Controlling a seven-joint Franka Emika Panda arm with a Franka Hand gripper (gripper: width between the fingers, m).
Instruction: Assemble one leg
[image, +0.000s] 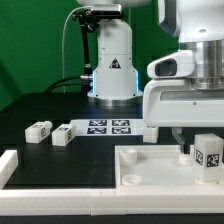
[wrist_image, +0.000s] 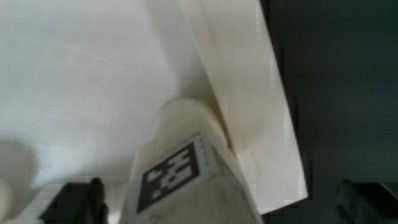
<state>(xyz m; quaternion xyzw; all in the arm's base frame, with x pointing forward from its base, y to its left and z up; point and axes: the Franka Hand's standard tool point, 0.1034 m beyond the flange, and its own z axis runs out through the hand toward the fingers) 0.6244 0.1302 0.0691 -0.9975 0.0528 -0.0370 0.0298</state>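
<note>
Black table (image: 60, 160), white tabletop (image: 150, 170), leg (image: 209, 152) upright.

The arm (image: 190, 95) hides the tabletop's (image: 150, 165) far right corner.

Low exterior view faces arm; wrist view closes on leg (wrist_image: 178, 170).

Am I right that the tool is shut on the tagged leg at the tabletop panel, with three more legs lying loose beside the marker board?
Not quite: the tool is open, its fingers apart on either side of the leg in the wrist view. The rest holds: the leg stands at the tabletop panel, and three loose legs lie beside the marker board.
</note>
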